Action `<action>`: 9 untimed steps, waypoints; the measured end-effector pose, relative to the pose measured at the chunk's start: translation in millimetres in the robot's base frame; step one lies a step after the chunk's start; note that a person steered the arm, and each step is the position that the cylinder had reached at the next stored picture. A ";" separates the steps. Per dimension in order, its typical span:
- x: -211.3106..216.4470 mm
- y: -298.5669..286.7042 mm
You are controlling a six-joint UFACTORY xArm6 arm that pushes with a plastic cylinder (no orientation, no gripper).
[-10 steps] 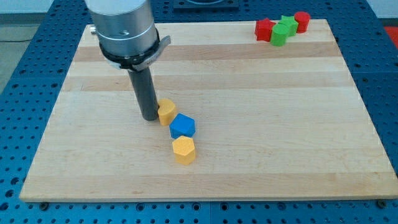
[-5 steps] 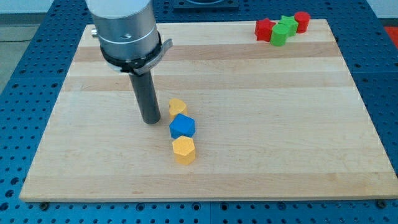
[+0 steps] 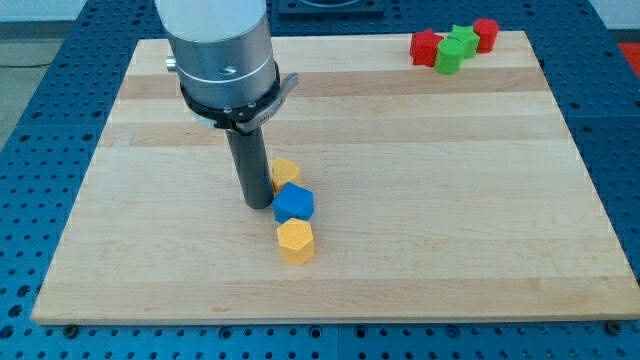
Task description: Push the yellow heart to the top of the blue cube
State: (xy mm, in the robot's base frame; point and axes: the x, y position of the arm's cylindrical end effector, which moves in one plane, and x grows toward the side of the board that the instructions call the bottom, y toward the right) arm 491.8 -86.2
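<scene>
My tip (image 3: 258,203) is sitting just left of the yellow heart (image 3: 285,171), which is touching the blue cube (image 3: 294,203) at its upper edge. No gripper, just a rod. Heart looks light, rigid, slippery on the worktop (image 3: 480,180); I'm judging a nudge on its left flank suits best.

The counter (image 3: 450,180) is a pale wooden board. Near its middle a yellow heart (image 3: 287,171), a blue cube (image 3: 294,203) and a yellow hexagonal block (image 3: 296,241) form a touching column. At the view's top right cluster a red star (image 3: 426,47), a green star (image 3: 461,40), a green block (image 3: 447,60) and a red cylinder (image 3: 485,34).
</scene>
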 end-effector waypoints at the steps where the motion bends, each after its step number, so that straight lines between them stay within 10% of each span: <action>1: -1.5 0.0; 9: -19.3 -0.5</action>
